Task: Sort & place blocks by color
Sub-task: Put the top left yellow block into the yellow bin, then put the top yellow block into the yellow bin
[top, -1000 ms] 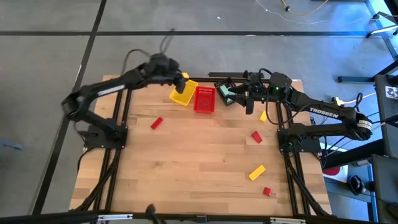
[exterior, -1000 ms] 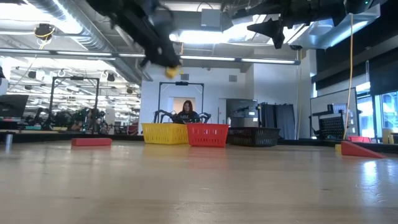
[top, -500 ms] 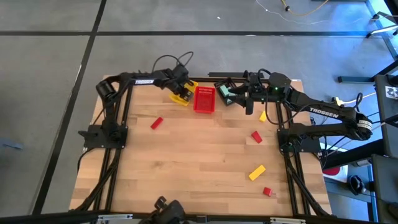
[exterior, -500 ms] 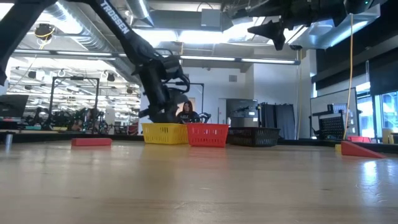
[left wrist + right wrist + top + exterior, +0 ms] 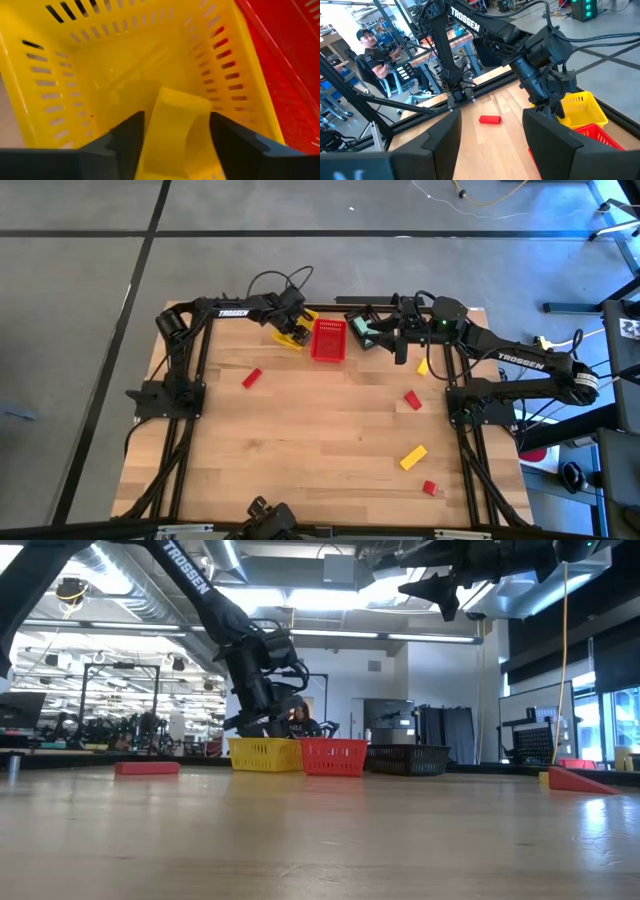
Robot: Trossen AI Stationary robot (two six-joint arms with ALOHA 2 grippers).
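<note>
Wooden tabletop, mid-sort: our left gripper (image 5: 172, 145), which a second ago swung high, has come down into the yellow basket (image 5: 294, 329), fingers opening to release a yellow block (image 5: 172, 132). Our right gripper (image 5: 400, 343) waits spread, empty, over the black basket (image 5: 362, 326).

Overhead and table-level views share the yellow basket (image 5: 296, 328), left wrist closest.

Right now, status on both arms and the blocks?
Left pincer inside the yellow basket, opening to release a yellow block. Right pincer open, raised near the black basket. Nothing in the way.
</note>
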